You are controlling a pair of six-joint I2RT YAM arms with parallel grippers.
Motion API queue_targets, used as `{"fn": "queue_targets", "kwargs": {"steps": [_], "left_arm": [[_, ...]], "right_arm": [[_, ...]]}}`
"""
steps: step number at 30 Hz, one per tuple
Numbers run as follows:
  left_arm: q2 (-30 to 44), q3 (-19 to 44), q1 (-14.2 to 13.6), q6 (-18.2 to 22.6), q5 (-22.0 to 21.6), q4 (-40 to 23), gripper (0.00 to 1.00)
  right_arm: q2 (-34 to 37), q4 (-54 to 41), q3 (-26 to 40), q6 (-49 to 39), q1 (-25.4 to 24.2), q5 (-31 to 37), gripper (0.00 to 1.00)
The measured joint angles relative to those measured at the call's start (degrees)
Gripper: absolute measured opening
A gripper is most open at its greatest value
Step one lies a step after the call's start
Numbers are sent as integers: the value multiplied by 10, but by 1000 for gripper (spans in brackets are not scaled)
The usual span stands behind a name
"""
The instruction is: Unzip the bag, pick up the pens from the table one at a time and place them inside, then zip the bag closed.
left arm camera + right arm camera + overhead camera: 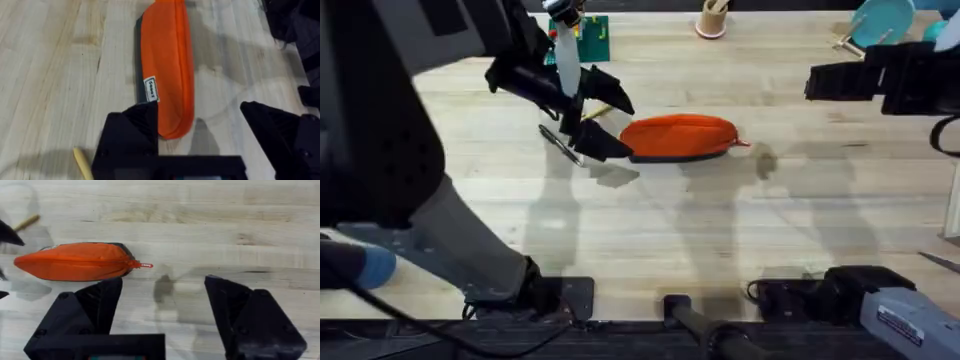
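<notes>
Across the wooden tabletop (720, 220) the orange bag (680, 137) lay zipped near the middle, its red pull (145, 265) pointing toward the right arm. The left tool (582, 112) hung spread over the bag's far end, seemingly to pin it there, with the yellowish pen (82, 162) and the black pen (560, 144) just beside it. The right tool (162, 317), spread and empty, hung well apart near the tabletop's right edge, probably readying for the pull.

The bag (167, 75) bears a small white label, too small to read.
</notes>
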Motion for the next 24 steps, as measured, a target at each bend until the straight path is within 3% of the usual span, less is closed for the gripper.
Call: {"fn": "queue_targets", "kwargs": {"steps": [10, 16, 17, 20, 21, 24], "left_arm": [[42, 1, 0, 13, 38, 31, 924], [56, 1, 0, 14, 48, 40, 748], [56, 1, 0, 13, 50, 40, 648], [56, 1, 0, 15, 59, 40, 176], [56, 2, 0, 18, 59, 42, 80], [56, 2, 0, 17, 60, 43, 47]], "right_arm": [[0, 0, 0, 0, 0, 0, 996], [0, 0, 0, 0, 0, 0, 995], [0, 0, 0, 0, 0, 0, 996], [0, 0, 0, 0, 0, 0, 996], [0, 0, 0, 0, 0, 0, 995], [0, 0, 0, 0, 0, 0, 996]]}}
